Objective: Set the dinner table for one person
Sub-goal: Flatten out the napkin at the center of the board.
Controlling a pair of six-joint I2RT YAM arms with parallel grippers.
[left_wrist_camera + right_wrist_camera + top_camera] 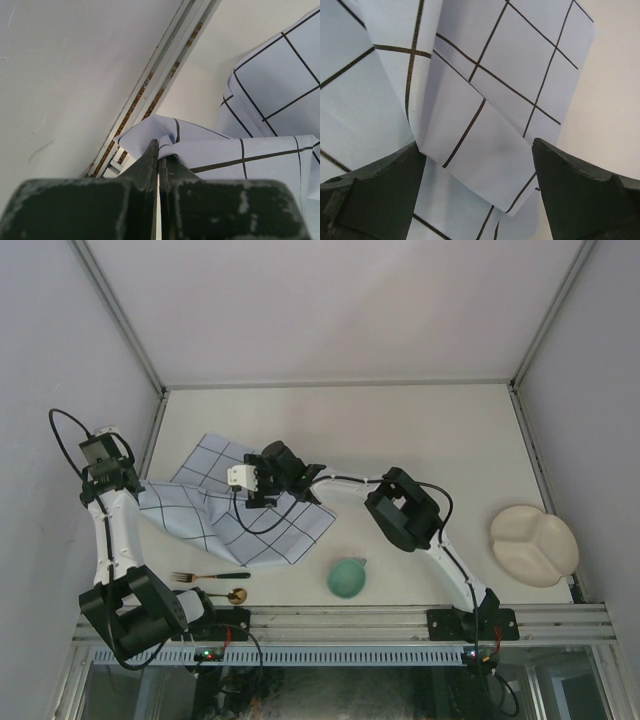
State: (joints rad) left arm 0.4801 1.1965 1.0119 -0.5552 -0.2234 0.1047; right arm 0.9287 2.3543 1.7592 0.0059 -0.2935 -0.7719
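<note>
At the far left, the left gripper (159, 156) is pinching shut on a corner of the grid cloth (250, 522), which is lying rumpled on the cream dinner table (420, 430); rightward, the right gripper (477, 150) is hovering wide open over its folds.

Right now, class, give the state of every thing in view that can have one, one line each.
left hand, shut on a corner of the cloth.
right hand, open, above the cloth.
cloth, rumpled and partly folded, not spread flat.
dinner table, partly covered by the cloth.
divided plate, right way up, empty.
green bowl, way up cannot be told.
fork, lying flat.
spoon, lying flat beside the fork.
</note>
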